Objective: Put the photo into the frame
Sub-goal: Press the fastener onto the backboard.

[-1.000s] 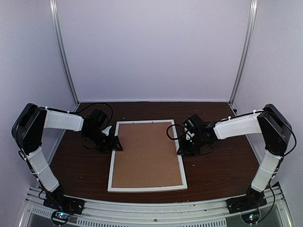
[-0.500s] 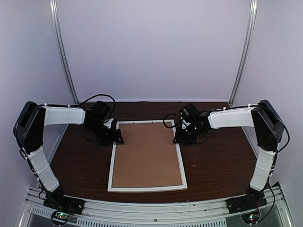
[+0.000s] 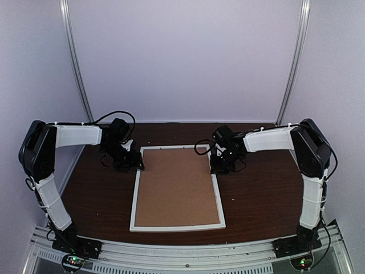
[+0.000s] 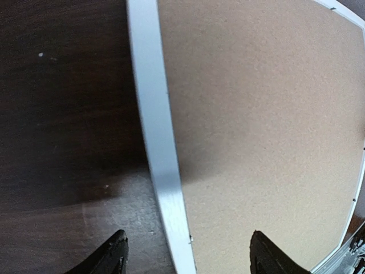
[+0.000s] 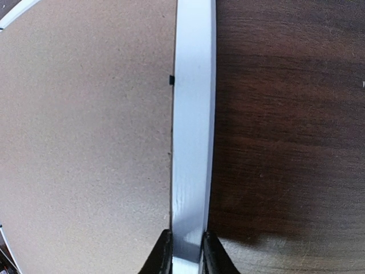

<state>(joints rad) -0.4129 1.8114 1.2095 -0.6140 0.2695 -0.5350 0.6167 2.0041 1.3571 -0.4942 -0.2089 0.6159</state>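
Frame (image 3: pixel 177 228): flat on the dark wooden counter (image 3: pixel 262 200), back side up, long sides running away from the arm bases, roughly midway between the two arms. Filled edge to edge by a brown backing board (image 3: pixel 178 185) seated inside the thin white rails.

Left hand (image 3: pixel 132 162): low at the left long rail, near the far left corner. Seen from the left wrist, spread wide (image 4: pixel 188 260) and straddling that rail of the frame (image 4: pixel 158 148), one fingertip (image 4: pixel 117 254) over bare counter (image 4: pixel 63 114), the other over the backing board (image 4: pixel 268 114). Gripping nothing. Contact with the surfaces beneath impossible to tell.

Right hand (image 3: pixel 221 164): low at the right long rail, near the far right corner. Seen from the right wrist, narrowed (image 5: pixel 187 254) onto the white rail of the frame (image 5: pixel 193 114), one fingertip (image 5: pixel 161 254) tight against the inner edge beside the backing board (image 5: pixel 85 142), the other against the outer edge beside the counter (image 5: pixel 285 142). Clamped on the frame.

Small black tab (image 5: pixel 171 80) at the seam between rail and board, farther along from the right hand.
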